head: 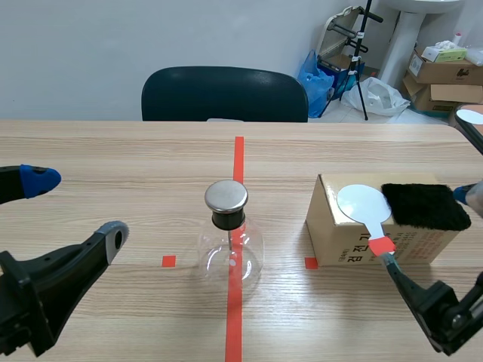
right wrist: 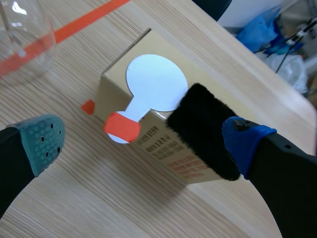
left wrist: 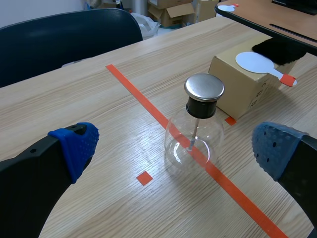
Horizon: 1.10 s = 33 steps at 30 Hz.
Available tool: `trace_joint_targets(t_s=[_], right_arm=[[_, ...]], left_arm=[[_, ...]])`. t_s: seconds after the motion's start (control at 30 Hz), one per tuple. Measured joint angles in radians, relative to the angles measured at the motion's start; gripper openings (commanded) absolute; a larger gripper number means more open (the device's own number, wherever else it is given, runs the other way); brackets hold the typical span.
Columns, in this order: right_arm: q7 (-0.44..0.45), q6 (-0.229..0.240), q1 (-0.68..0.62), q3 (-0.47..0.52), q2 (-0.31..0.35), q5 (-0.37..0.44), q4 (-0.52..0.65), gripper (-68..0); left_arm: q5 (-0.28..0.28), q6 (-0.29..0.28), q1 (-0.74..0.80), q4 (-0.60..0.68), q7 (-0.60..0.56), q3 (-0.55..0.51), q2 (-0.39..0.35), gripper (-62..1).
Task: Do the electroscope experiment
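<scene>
The electroscope, a clear glass flask [head: 230, 253] with a round metal cap [head: 226, 196], stands on the red tape line at the table's middle. To its right is a cardboard box [head: 355, 237]. A white round paddle [head: 364, 204] with a red handle [head: 382, 245] and a black fur pad [head: 425, 205] lie on top of the box. My left gripper [head: 75, 207] is open at the left, apart from the flask [left wrist: 195, 139]. My right gripper [right wrist: 143, 144] is open over the box's [right wrist: 168, 153] near end. The paddle's handle [right wrist: 122, 126] lies between its fingers and the fur [right wrist: 203, 129] is by the blue pad.
A dark chair [head: 224, 94] stands behind the far table edge. Cardboard boxes [head: 445, 72] and bags [head: 321, 75] crowd the back right corner of the room. Another table's corner [head: 469, 124] with a second white disc on it shows at the right.
</scene>
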Motion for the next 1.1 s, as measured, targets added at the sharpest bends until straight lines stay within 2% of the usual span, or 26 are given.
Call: trace_joint_targets(t_s=[0.13, 0.3, 0.43, 0.57, 0.67, 0.73, 0.97, 1.1], right_arm=[[0.066, -0.053, -0.039, 0.000, -0.031, -0.171, 0.000, 0.4], [0.077, -0.056, -0.047, 0.000, -0.105, -0.367, 0.000, 0.4], [0.106, -0.055, -0.047, 0.000, -0.170, -0.581, 0.000, 0.4], [0.114, -0.056, -0.047, 0.000, -0.220, -0.697, -0.014, 0.4], [0.166, -0.070, -0.046, 0.000, -0.232, -0.767, -0.047, 0.4], [0.173, -0.125, -0.033, -0.007, -0.238, -0.801, -0.080, 0.4], [0.184, -0.480, 0.058, -0.128, -0.237, -0.904, -0.227, 0.4], [0.183, -0.615, 0.106, -0.180, -0.237, -0.976, -0.312, 0.4]], left_arm=[[0.000, 0.000, 0.000, 0.000, 0.000, 0.000, 0.000, 1.4], [0.000, 0.000, 0.000, 0.000, 0.000, 0.000, 0.000, 1.4], [0.000, 0.000, 0.000, 0.000, 0.000, 0.000, 0.000, 1.4], [0.000, 0.000, 0.000, 0.000, 0.000, 0.000, 0.000, 1.4], [0.000, 0.000, 0.000, 0.000, 0.000, 0.000, 0.000, 1.4], [0.000, 0.000, 0.000, 0.000, 0.000, 0.000, 0.000, 1.4], [0.000, 0.000, 0.000, 0.000, 0.000, 0.000, 0.000, 1.4], [0.000, 0.000, 0.000, 0.000, 0.000, 0.000, 0.000, 1.4]])
